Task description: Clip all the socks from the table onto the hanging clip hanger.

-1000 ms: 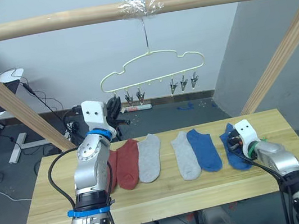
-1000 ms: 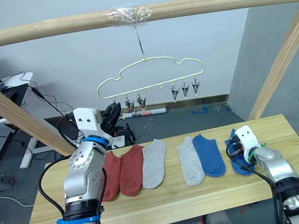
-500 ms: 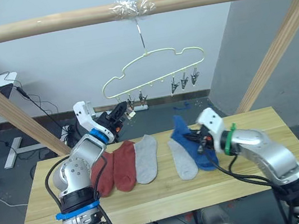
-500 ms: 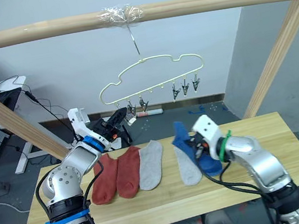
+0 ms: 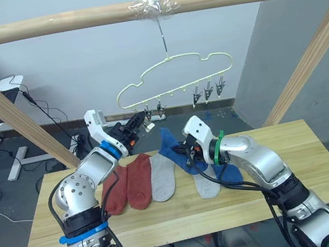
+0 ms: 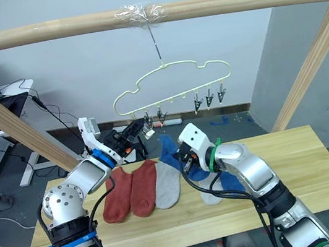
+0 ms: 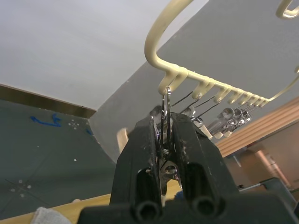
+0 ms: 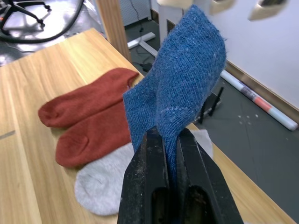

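The cream clip hanger point(image 5: 169, 72) hangs by its hook from the wooden pole. My left gripper point(image 5: 141, 124) is raised to the hanger's leftmost metal clip point(image 7: 164, 122) and is shut on it. Just right of it, my right gripper point(image 5: 189, 152) is shut on a blue sock point(image 5: 170, 145), holding it above the table point(image 5: 167, 220) and a little below the clips. Two rust-red socks point(image 5: 127, 184), a grey sock point(image 5: 162, 177), a second grey sock point(image 5: 207, 187) and another blue sock point(image 5: 230, 174) lie flat on the table.
A thick wooden pole point(image 5: 73, 22) on slanted wooden legs point(image 5: 5, 105) spans the table overhead. Several free clips point(image 5: 208, 91) hang at the hanger's right end. Behind the table, cables and a white tube point(image 8: 266, 105) lie on the floor.
My right gripper has carried the blue sock left and up toward the hanger's left end. My left gripper has stayed up at the hanger's leftmost clips.
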`<state>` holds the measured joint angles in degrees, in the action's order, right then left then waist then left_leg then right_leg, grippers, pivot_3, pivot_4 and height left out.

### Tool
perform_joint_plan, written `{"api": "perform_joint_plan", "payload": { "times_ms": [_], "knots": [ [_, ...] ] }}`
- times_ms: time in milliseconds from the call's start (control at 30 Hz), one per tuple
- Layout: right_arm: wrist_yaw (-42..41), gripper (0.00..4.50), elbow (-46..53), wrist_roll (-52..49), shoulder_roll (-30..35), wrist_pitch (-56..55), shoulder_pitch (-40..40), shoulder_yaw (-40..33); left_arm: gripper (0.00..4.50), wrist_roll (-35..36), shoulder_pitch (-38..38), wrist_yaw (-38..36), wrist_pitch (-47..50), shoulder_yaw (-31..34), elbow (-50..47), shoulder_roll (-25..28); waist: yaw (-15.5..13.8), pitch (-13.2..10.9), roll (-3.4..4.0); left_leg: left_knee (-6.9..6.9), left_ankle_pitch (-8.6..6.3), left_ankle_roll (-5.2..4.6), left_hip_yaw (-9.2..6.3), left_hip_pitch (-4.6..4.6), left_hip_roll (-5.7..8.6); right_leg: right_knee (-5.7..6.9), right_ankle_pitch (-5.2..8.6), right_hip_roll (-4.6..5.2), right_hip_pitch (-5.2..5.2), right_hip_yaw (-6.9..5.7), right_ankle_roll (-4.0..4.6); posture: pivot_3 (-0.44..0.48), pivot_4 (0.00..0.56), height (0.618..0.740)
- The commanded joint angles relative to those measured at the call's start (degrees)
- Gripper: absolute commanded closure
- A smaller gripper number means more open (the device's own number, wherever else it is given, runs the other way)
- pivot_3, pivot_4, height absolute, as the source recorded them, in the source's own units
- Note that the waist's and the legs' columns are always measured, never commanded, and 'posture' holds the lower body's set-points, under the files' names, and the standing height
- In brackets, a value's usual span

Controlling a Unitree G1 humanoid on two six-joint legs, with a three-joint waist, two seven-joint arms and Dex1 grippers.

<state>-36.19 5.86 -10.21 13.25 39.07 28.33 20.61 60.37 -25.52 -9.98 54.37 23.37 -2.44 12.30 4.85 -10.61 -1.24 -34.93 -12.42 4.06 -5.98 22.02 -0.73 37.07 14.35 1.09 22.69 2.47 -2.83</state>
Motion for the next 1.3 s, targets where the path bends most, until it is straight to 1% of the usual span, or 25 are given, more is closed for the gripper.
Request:
{"api": "perform_joint_plan", "payload": {
  "times_ms": [33,267,733,933,1167,1233,1300],
  "knots": [
    [-0.9,4.39,-0.3,-0.1,-0.7,-1.6,1.8,0.1,4.34,1.8,0.1,0.2,-0.4,0.5,-2.8,0.2,0.0,0.0,0.00,0.00,0.00,0.00,0.00,0.00,0.00,0.00,0.00,0.00,0.00,0.00,0.00,-0.056,0.159,0.740],
    [-1.4,4.39,-1.5,-0.2,-2.0,-1.8,3.7,0.4,4.34,2.3,-0.1,0.1,-0.5,0.6,-2.1,0.3,0.0,0.0,0.00,0.00,0.00,0.00,0.00,0.00,0.00,0.01,0.00,0.00,0.00,-0.01,0.00,-0.053,0.160,0.740],
    [-1.3,4.39,-2.8,0.1,-3.2,-2.4,4.9,0.2,4.34,2.9,-0.4,-1.2,-0.3,0.0,-1.4,1.1,0.0,0.0,0.00,0.01,0.00,0.00,0.00,0.01,0.00,0.00,0.00,0.00,0.01,-0.01,0.00,-0.053,0.158,0.740],
    [-1.2,4.39,-2.4,-0.3,-3.7,-1.8,6.8,-0.1,4.34,2.5,-0.1,-2.0,-0.3,-0.5,-1.4,1.3,0.0,0.0,0.00,0.01,0.00,0.00,-0.01,0.02,0.00,0.00,0.00,0.00,0.03,-0.01,0.01,-0.057,0.155,0.740],
    [-1.0,4.39,-3.6,0.1,-4.0,-2.7,7.1,0.1,4.34,0.9,0.3,-3.5,-1.7,-1.4,-2.4,1.8,0.0,0.0,0.00,0.01,0.00,0.00,-0.01,0.06,0.00,-0.01,0.00,0.00,0.07,-0.01,0.01,-0.054,0.152,0.740],
    [-0.9,4.50,-3.8,0.0,-4.1,-2.7,7.0,0.0,3.62,1.0,0.7,-3.9,-2.2,-1.4,-2.9,1.8,0.0,0.0,0.00,0.01,0.00,0.00,0.00,0.07,0.00,0.00,0.00,0.00,0.08,0.00,0.01,-0.054,0.151,0.740],
    [-0.9,4.50,-4.0,0.0,-4.2,-2.7,7.0,-0.1,3.04,2.0,0.9,-4.3,-2.0,-1.1,-3.2,1.9,0.0,0.0,0.00,0.01,0.00,0.00,0.01,0.10,0.00,0.01,0.00,0.00,0.12,0.00,0.01,-0.054,0.150,0.740]
  ]
}}
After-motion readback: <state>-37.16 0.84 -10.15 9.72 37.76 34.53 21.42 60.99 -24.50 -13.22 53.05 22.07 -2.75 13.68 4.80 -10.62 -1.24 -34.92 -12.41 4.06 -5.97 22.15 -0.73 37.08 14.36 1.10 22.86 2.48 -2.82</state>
